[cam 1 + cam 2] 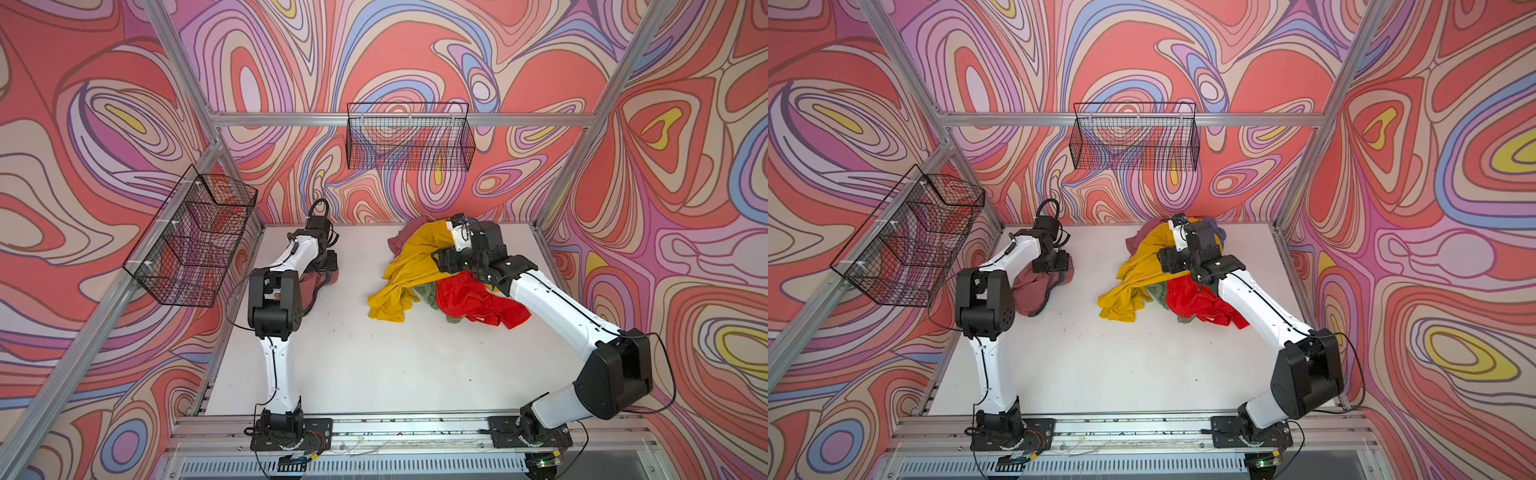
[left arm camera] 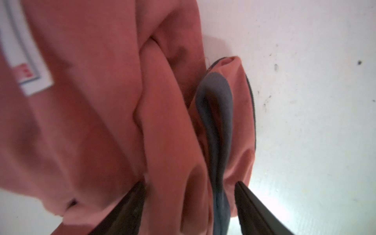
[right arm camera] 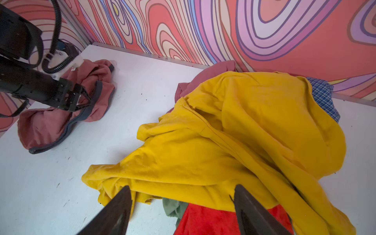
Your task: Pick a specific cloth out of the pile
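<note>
Cloth (image 2: 101, 122) slack on table (image 2: 305, 101), between parted fingers (image 2: 130, 207) of released left end effector (image 2: 189, 184).

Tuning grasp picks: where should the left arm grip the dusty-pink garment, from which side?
Probably the grey-blue trim fold, from above: it stands up as a ridge between the left gripper's open fingers, while the rest of the dusty-pink garment lies in broad folds on the table.

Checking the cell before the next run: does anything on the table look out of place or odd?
The dusty rose-pink soft garment with grey-blue trim lies crumpled alone on the white table, apart from the mound of mixed garments, under the open left hand. Nothing looks spilled or damaged.
</note>
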You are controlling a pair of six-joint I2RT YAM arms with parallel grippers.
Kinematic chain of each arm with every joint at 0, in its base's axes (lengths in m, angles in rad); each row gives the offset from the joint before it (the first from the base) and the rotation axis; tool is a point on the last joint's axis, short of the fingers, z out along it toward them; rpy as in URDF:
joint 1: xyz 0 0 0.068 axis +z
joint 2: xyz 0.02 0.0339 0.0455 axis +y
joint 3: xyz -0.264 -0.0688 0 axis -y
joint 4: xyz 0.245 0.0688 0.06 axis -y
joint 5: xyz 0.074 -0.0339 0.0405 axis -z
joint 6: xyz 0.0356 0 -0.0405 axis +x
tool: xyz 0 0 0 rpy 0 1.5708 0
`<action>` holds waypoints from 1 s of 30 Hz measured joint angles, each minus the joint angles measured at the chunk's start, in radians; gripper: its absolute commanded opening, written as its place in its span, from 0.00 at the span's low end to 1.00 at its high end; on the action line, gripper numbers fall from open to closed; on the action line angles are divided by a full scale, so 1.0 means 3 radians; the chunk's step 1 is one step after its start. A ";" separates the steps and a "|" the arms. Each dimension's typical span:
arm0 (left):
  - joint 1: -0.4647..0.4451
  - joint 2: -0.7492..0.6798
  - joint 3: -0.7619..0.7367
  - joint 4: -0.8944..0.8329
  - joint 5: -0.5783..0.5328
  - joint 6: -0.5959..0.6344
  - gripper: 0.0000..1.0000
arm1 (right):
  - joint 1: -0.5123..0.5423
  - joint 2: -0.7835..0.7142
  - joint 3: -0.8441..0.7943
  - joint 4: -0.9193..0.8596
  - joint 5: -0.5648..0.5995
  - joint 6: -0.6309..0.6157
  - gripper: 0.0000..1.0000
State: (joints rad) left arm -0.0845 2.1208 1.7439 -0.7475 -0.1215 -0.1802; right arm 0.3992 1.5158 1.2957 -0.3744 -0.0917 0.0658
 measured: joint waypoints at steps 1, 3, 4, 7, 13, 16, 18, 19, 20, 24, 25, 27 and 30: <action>-0.0005 -0.0075 -0.0023 -0.0001 -0.0014 0.0000 0.83 | 0.0000 -0.0001 0.0000 0.0000 0.0011 -0.0008 0.85; -0.0027 -0.0223 -0.0071 0.0032 -0.0045 0.0001 0.87 | 0.0000 -0.0011 0.0000 0.0000 0.0051 -0.0020 0.85; -0.0046 -0.0310 -0.0103 0.0058 -0.0060 0.0004 0.88 | 0.0000 -0.0022 -0.0001 0.0000 0.0078 -0.0031 0.86; -0.0131 -0.0580 -0.0215 0.0139 -0.0125 0.0017 0.89 | -0.0003 -0.0070 -0.0034 0.0001 0.0150 -0.0070 0.86; -0.0401 -0.1222 -0.0787 0.0473 -0.0264 0.0014 0.96 | -0.0164 -0.0300 -0.0364 0.0137 0.0249 -0.0120 0.87; -0.0521 -0.1546 -0.1233 0.0698 -0.0312 -0.0014 0.98 | -0.0327 -0.0453 -0.0608 0.0239 0.0287 -0.0122 0.89; -0.0577 -0.1738 -0.1541 0.0865 -0.0354 -0.0041 1.00 | -0.0429 -0.0590 -0.0829 0.0365 0.0348 -0.0130 0.90; -0.0598 -0.1815 -0.1670 0.0931 -0.0373 -0.0056 1.00 | -0.0469 -0.0661 -0.0950 0.0445 0.0376 -0.0131 0.90; -0.0613 -0.1892 -0.1797 0.0999 -0.0394 -0.0079 1.00 | -0.0501 -0.0734 -0.1073 0.0528 0.0407 -0.0132 0.91; -0.0631 -0.2193 -0.2253 0.1303 -0.0490 -0.0178 1.00 | -0.0591 -0.0978 -0.1592 0.0922 0.0521 -0.0131 0.94; -0.0633 -0.2266 -0.2338 0.1364 -0.0511 -0.0193 1.00 | -0.0601 -0.1010 -0.1686 0.1008 0.0551 -0.0130 0.94; -0.0636 -0.2441 -0.2530 0.1544 -0.0571 -0.0200 1.00 | -0.0628 -0.1061 -0.1897 0.1228 0.0618 -0.0127 0.95; -0.0638 -0.2645 -0.2729 0.1745 -0.0664 -0.0198 1.00 | -0.0676 -0.1081 -0.2171 0.1572 0.0727 -0.0094 0.95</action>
State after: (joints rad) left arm -0.2760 1.3273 0.9253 -0.2241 -0.3206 -0.2398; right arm 0.1963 1.1915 0.6445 0.0971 0.1265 0.0376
